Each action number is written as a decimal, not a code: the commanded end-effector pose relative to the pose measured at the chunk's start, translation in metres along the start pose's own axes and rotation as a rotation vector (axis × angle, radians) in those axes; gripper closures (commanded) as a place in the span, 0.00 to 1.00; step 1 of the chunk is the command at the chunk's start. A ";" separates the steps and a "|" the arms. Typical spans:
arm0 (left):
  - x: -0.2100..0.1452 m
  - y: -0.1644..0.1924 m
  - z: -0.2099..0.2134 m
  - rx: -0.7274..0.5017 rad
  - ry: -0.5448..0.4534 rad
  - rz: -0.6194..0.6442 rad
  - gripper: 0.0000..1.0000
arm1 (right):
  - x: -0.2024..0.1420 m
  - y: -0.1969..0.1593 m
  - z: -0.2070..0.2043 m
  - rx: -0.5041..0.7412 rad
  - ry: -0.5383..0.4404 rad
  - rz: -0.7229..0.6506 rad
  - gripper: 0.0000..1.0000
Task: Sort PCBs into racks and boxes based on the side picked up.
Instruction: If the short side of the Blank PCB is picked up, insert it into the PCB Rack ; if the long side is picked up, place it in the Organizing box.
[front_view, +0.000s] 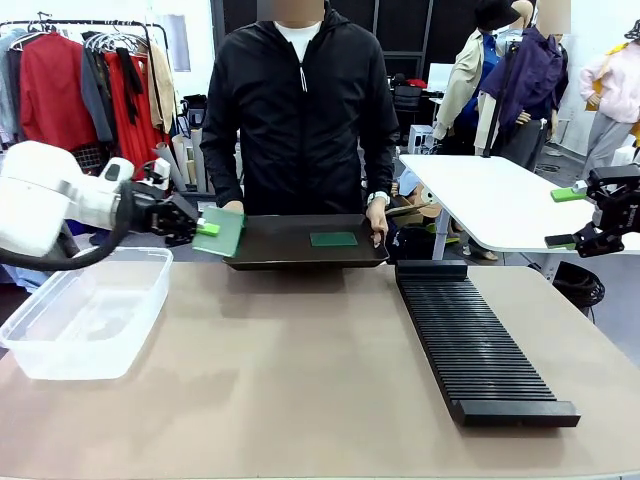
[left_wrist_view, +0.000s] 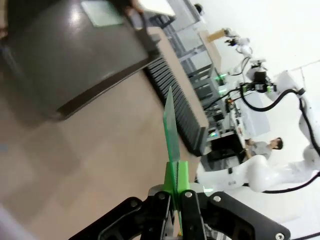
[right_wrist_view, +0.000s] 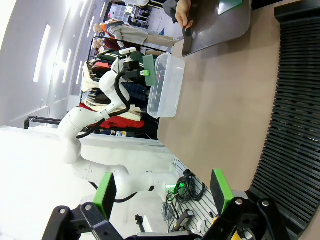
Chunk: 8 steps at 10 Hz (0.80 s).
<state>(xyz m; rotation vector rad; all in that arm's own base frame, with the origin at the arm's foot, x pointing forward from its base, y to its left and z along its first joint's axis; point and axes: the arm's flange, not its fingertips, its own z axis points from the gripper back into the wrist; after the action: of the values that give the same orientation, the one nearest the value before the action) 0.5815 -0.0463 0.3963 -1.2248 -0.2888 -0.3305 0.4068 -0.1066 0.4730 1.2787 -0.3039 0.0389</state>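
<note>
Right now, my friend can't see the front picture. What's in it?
The left hand grips a green PCB between the clear box and a black tray a person holds. A second PCB lies in the tray, and the open right hand hovers right of the rack.

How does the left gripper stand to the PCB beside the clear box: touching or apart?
Touching. The left wrist view shows the left gripper shut on the PCB at its lower edge, green pads pressed to both faces.

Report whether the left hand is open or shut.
Shut. The left hand has its green pads pressed onto the lower edge of a PCB, which stands edge-on between them in the left wrist view.
</note>
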 end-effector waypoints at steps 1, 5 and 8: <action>-0.008 -0.008 0.038 0.084 0.016 0.017 1.00 | 0.001 0.003 -0.001 -0.007 -0.007 0.004 0.00; -0.031 -0.029 0.104 0.205 0.085 0.046 1.00 | 0.001 0.003 -0.001 -0.007 -0.007 0.004 0.00; -0.052 -0.057 0.138 0.454 0.136 0.084 1.00 | 0.001 0.003 -0.001 -0.007 -0.007 0.004 0.00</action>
<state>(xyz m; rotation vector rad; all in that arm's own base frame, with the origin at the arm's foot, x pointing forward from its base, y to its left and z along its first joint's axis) 0.5212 0.0772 0.4632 -0.8467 -0.2020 -0.2916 0.4069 -0.1066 0.4728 1.2786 -0.3034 0.0385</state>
